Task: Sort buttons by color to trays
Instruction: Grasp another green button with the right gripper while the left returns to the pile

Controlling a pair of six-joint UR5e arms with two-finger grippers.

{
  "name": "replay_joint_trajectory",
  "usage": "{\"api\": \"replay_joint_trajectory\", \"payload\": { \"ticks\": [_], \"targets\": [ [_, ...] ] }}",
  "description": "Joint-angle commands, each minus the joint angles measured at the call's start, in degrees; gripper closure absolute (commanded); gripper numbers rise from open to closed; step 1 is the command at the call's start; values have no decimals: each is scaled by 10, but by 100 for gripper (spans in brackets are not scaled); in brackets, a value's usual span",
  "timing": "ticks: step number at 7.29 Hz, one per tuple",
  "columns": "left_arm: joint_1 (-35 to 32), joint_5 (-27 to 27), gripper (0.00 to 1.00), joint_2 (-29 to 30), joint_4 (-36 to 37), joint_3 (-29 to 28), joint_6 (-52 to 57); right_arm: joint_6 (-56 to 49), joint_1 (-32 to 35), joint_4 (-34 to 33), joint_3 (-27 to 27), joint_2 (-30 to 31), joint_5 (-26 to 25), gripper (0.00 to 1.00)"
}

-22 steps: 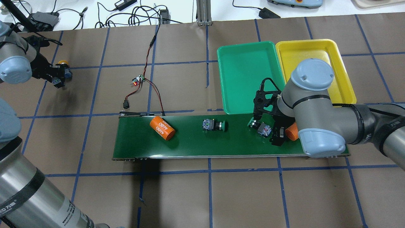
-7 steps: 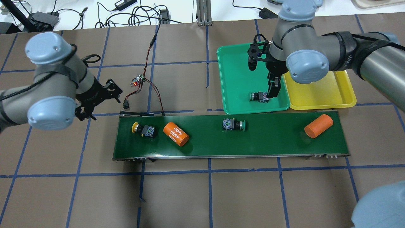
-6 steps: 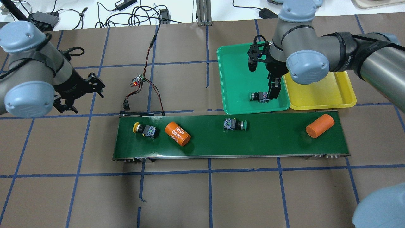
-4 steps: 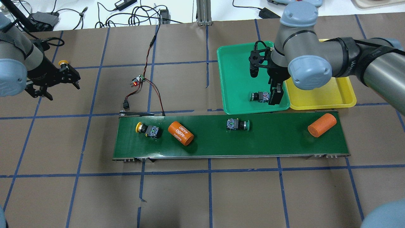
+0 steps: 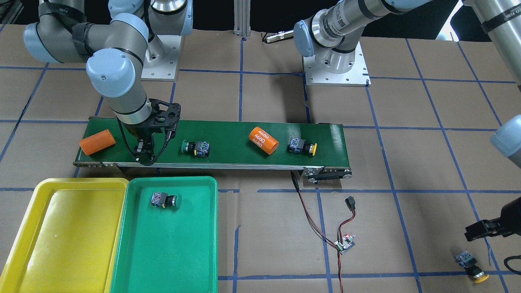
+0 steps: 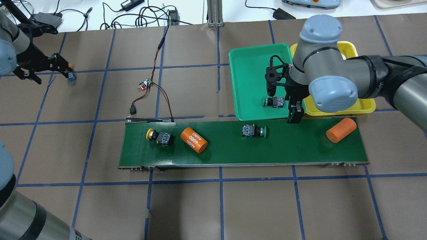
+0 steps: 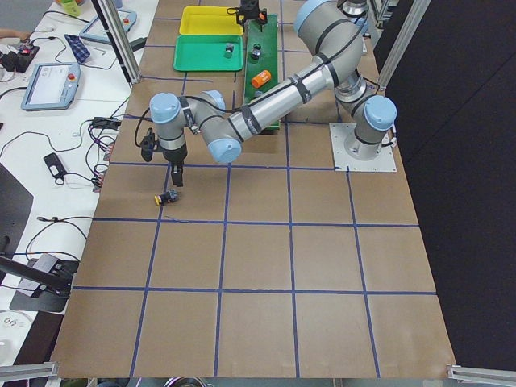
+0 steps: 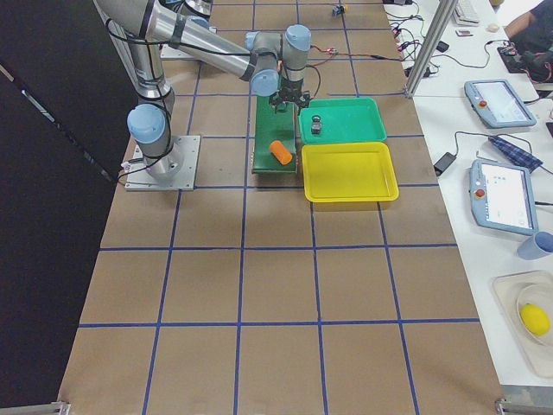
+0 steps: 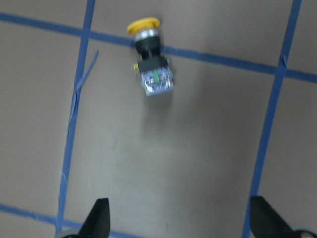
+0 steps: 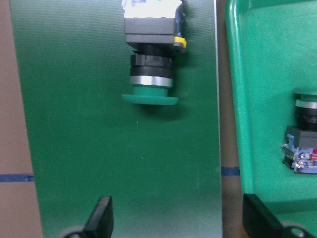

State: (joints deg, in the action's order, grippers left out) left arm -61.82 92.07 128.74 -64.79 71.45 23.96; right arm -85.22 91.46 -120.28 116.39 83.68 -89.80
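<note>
- We see right gripper (image 10: pixel 179 218) wide, tips cropped, over long dark green conveyor belt (image 10: pixel 74 124) edge.
- Left gripper (image 9: pixel 183 220) wide, beyond belt, near blurred yellow-capped grey push-button (image 9: pixel 152 64).

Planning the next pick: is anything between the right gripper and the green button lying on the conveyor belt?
Nothing visible. The right gripper, open, looks across bare belt straight at the green button. The plain orange cylinder lies on the gripper's other side.
</note>
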Motion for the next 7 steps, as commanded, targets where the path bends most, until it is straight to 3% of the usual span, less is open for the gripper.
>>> {"api": "replay_joint_trajectory", "payload": {
  "ticks": [1, 7],
  "targets": [
    [12, -16, 0, 65, 39, -32, 48, -1, 1, -83, 66, 14, 1, 1],
    [12, -33, 0, 93, 74, -32, 30, 2, 1, -84, 67, 13, 3, 0]
  ]
}}
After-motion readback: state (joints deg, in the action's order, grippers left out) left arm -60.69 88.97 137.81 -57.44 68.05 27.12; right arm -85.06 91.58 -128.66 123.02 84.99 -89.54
